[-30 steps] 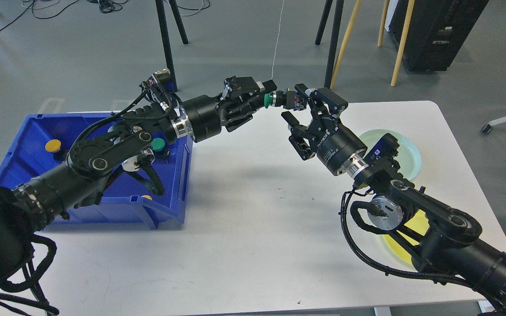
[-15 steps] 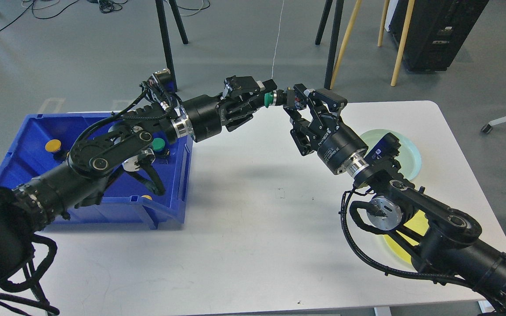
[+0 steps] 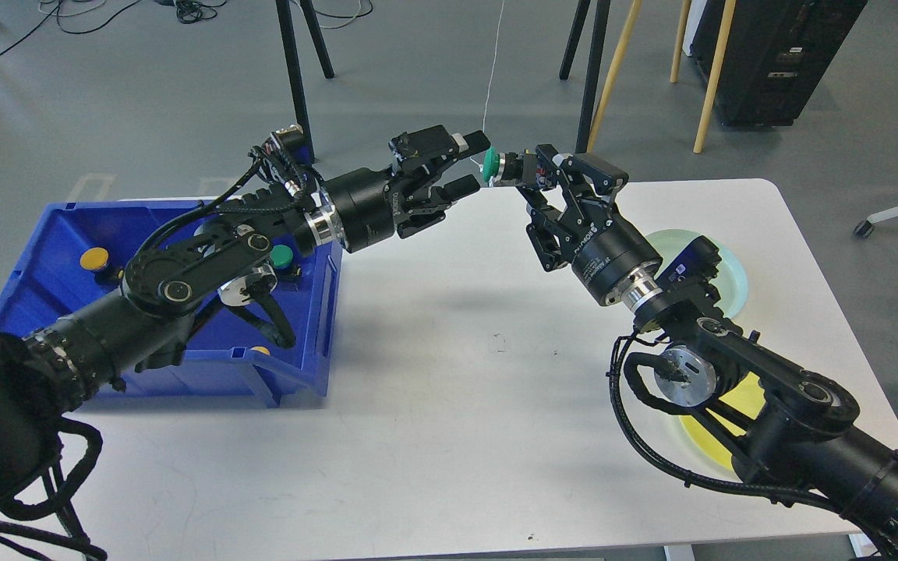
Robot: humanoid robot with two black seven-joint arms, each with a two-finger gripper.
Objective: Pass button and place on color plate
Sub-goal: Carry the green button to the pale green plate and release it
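Observation:
A green-capped button (image 3: pixel 491 166) with a black body is held in the air above the table's far edge. My right gripper (image 3: pixel 525 178) is shut on the button's body. My left gripper (image 3: pixel 471 164) is open, its fingers just left of the green cap and apart from it. A pale green plate (image 3: pixel 730 273) lies on the table at the right, partly hidden behind my right arm. A yellow plate (image 3: pixel 737 401) lies nearer the front right, mostly hidden under that arm.
A blue bin (image 3: pixel 316 312) stands on the white table (image 3: pixel 449 405) at the left, holding a yellow button (image 3: pixel 95 258), a green button (image 3: pixel 281 255) and others hidden by my left arm. Stand legs and chair legs are beyond the table.
My right gripper closed on the button. My left gripper opened and let go of it. The right gripper moved slightly right with the button.

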